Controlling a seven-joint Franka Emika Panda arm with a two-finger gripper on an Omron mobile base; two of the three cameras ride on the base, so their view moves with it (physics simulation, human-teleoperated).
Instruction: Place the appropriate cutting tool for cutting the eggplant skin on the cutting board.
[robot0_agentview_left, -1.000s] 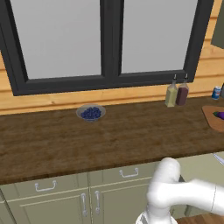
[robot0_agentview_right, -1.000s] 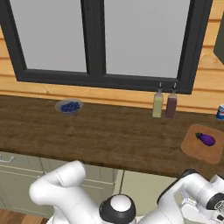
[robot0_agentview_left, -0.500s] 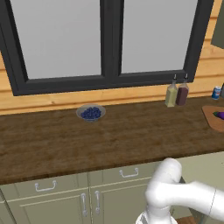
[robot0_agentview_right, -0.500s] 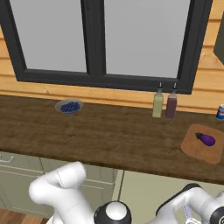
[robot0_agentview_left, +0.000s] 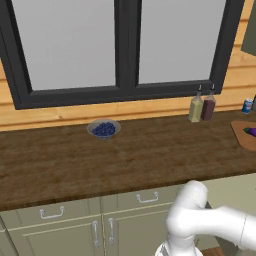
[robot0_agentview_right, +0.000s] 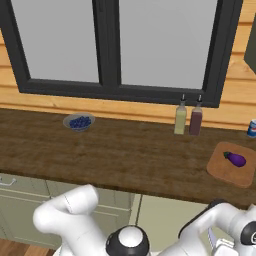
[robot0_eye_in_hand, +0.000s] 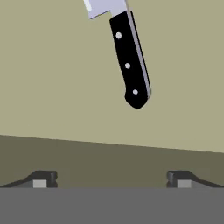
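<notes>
The gripper (robot0_eye_in_hand: 112, 178) hangs wide open and empty just short of a black-handled knife (robot0_eye_in_hand: 130, 61) on a beige, perhaps drawer, surface, while beyond, the eggplant (robot0_agentview_right: 234, 159) lies on the cutting board (robot0_agentview_right: 223, 173).

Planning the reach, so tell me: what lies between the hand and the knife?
Nothing: in the hand view, bare olive surface separates the hand from the knife, whose black handle points toward it.

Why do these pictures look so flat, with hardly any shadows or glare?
Right base view: even rendered light, a mild sheen on the eggplant on the cutting board. Left base view: slightly soft, no glare. Hand view: the knife looks sharp and casts no visible shadow.
</notes>
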